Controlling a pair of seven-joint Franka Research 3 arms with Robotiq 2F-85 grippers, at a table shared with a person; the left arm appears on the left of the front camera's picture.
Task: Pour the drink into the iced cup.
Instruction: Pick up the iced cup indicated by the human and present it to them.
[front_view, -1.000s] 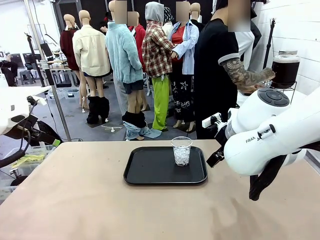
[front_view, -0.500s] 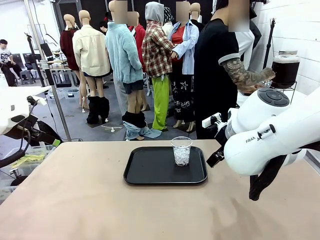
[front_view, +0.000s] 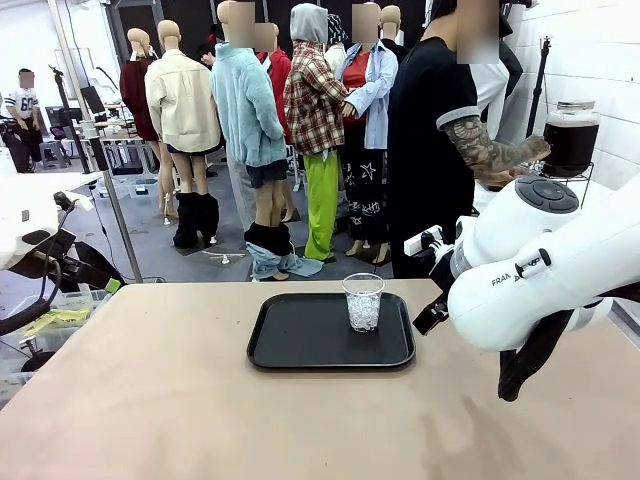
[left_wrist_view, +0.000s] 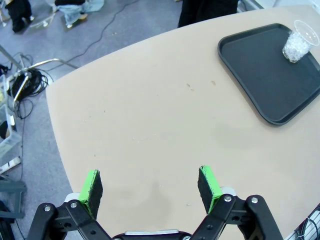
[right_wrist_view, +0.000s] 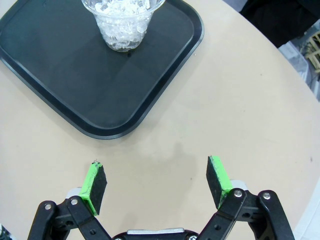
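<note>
A clear plastic cup of ice (front_view: 363, 301) stands upright near the far right corner of a black tray (front_view: 310, 345). The cup (right_wrist_view: 123, 22) lies ahead of my right gripper (right_wrist_view: 157, 184), which hovers open and empty over bare table beside the tray (right_wrist_view: 65, 95). My left gripper (left_wrist_view: 150, 187) is open and empty above the table's left part, far from the cup (left_wrist_view: 299, 41). The drink (front_view: 570, 140) is dark liquid in a lidded glass dispenser jar on a stand at the far right. A person's hand (front_view: 525, 152) reaches to the jar.
The person in a black shirt (front_view: 430, 150) stands at the far right side of the table. My right arm's white body (front_view: 540, 270) fills the right foreground. The table edge (left_wrist_view: 55, 130) and cables on the floor lie left of my left gripper.
</note>
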